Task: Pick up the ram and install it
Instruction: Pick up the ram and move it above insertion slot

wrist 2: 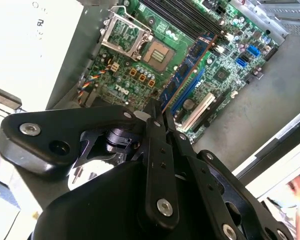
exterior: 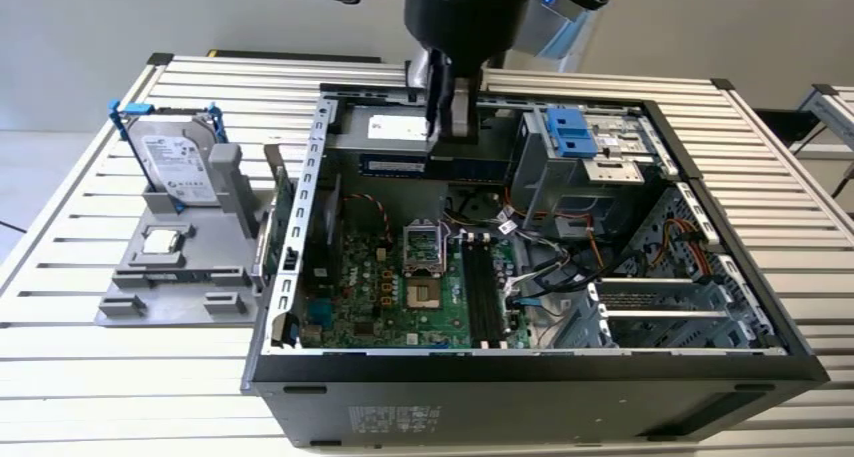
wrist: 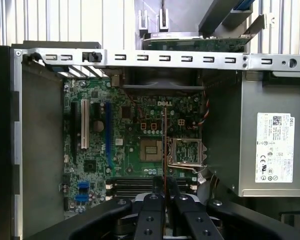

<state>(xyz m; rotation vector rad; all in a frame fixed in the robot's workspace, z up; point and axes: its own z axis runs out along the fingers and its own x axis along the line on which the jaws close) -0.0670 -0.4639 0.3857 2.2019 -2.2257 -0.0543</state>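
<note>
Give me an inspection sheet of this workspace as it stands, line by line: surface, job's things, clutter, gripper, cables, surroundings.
Surface: slatted metal table carrying an open computer case and a grey fixture.
Job's things: ram held near its middle, above the motherboard, not seated in a slot.
Clutter: hard drive standing upright and processor chip lying flat, both on the fixture.
Gripper: gripper shut on the ram, over the open case.
Cables: wire bundles inside the case, beside the motherboard.
Surroundings: second slatted table at the exterior view's right.
</note>
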